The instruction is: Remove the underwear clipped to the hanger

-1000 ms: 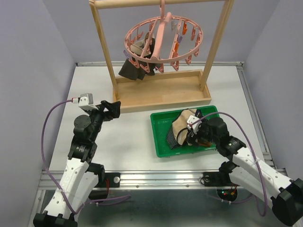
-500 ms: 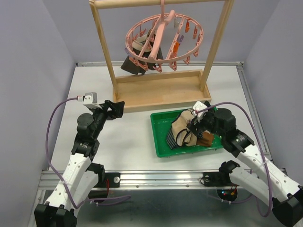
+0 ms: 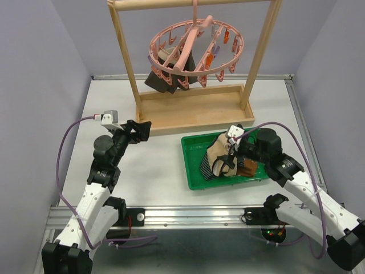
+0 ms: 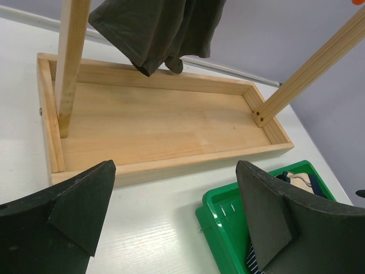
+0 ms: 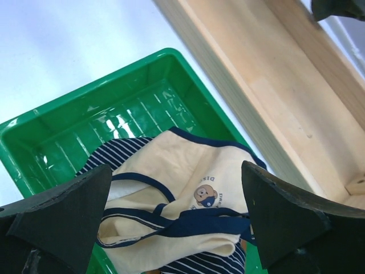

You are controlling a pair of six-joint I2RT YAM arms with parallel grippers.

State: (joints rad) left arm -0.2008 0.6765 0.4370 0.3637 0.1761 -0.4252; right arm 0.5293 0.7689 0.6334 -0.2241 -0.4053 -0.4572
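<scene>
Wooden frame (image 3: 194, 111) carries the round pink hanger (image 3: 197, 48) on its top bar, and dark grey underwear (image 3: 162, 80) hangs clipped at the ring's left side. Green tray (image 3: 194, 147) (in front of the frame) holds beige underwear (image 3: 219, 154) with navy trim. Here the left gripper (image 3: 138, 130), jaws wide and empty, faces the frame; the right gripper (image 3: 227, 162), jaws wide and empty, hovers over the tray.

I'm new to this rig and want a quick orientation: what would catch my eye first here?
A round pink hanger hangs from the wooden frame at the back, dark underwear clipped to its left side. Nearer, a green tray holds a pile of underwear, a cream piece on top, with the right gripper open just above it; the left gripper is open over the table to the left.
</scene>
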